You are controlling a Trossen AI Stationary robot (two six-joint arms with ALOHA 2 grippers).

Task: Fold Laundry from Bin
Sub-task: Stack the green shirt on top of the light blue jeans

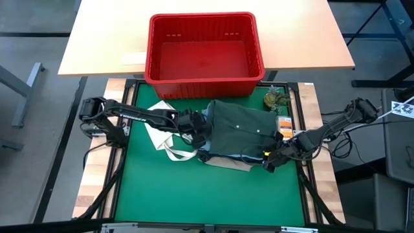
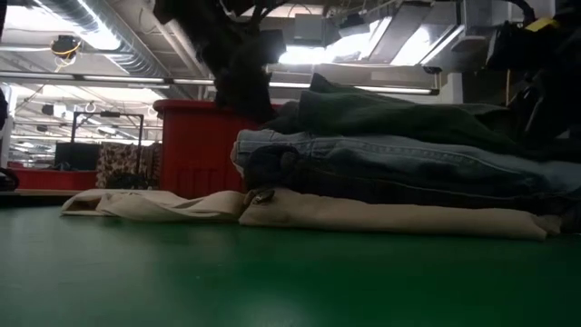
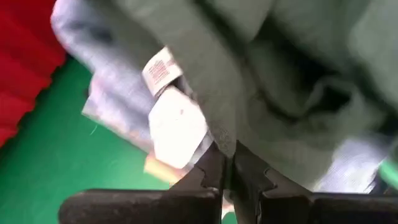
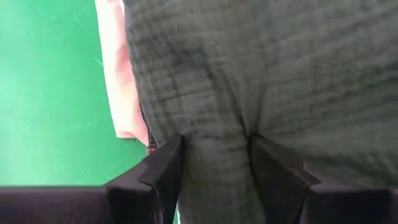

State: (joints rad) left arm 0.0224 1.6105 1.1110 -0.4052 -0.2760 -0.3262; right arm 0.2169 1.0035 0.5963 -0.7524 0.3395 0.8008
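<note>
The laundry lies stacked on the green mat. A dark olive-green piece (image 1: 242,126) is on top, over light blue jeans (image 2: 408,159) and beige trousers (image 2: 381,216). Behind the stack stands the red bin (image 1: 204,87). My left gripper (image 1: 196,133) is shut at the green piece's left edge, beside its white labels (image 3: 177,124). At the piece's near right corner, my right gripper (image 1: 270,160) is open, with the green cloth (image 4: 249,74) filling most of the right wrist view. My left gripper (image 3: 227,165) pinches the green piece's edge (image 3: 227,140) between its fingertips, slanting down from the table's left. One layer or several, I cannot tell. The cloth lies on the stack. My right gripper (image 4: 217,155) slants down onto the green piece. Its open fingers (image 4: 165,165) stand either side of a hump of cloth (image 4: 214,146).
A white tote bag (image 1: 162,133) with looped straps (image 1: 178,154) lies left of the stack, under my left arm. A small olive object (image 1: 275,99) and an orange card (image 1: 284,123) sit at the mat's far right. Bare green mat (image 1: 207,194) lies toward the near edge.
</note>
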